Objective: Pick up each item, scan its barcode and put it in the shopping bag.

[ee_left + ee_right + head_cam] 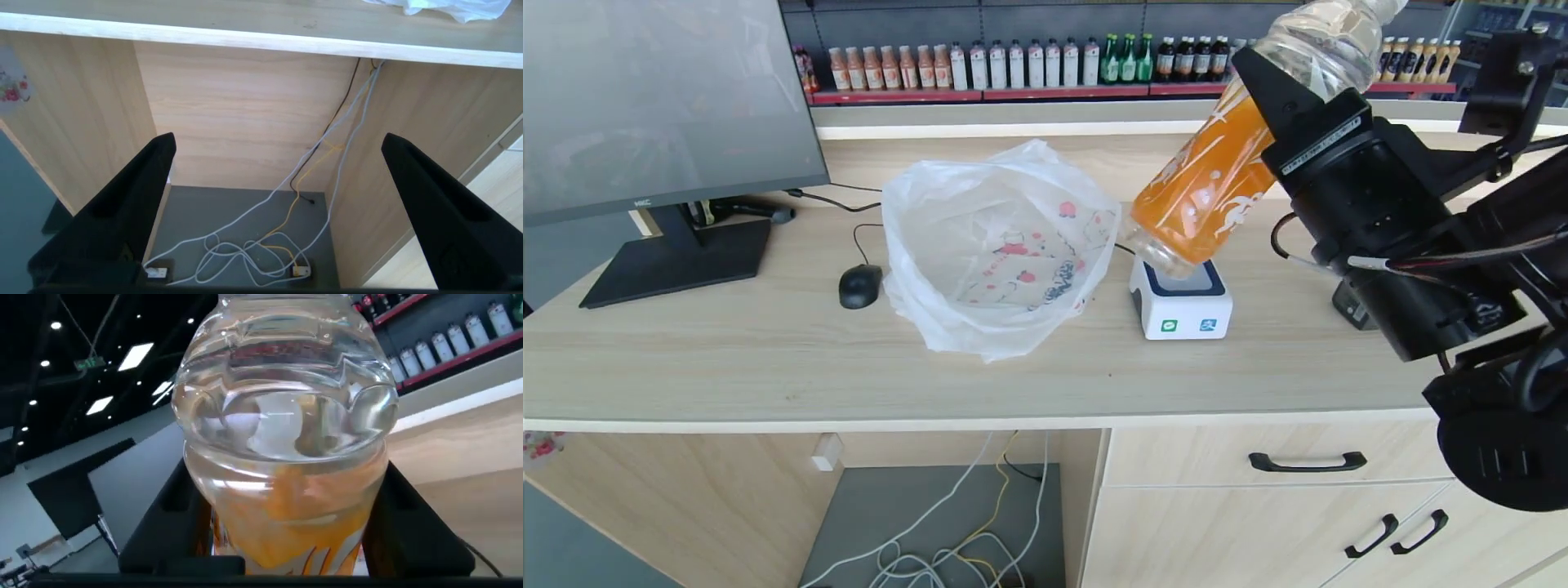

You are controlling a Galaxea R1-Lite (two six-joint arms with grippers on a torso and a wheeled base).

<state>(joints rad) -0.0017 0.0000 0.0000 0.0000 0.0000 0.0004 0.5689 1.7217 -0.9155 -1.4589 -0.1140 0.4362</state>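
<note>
Head view: juice bottle over the scanner

My right fingers pinch the bottle at its upper body, tilted, base just above the scanner, beside the shopping bag on the desk. Left fingers spread. Prob heavy-ish w/ liquid, slick plastic, so grip the label band.

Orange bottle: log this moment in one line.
right jaws: shut on orange bottle | bottle: tilted, base over scanner | shopping bag: open beside scanner | left jaws: open
</note>
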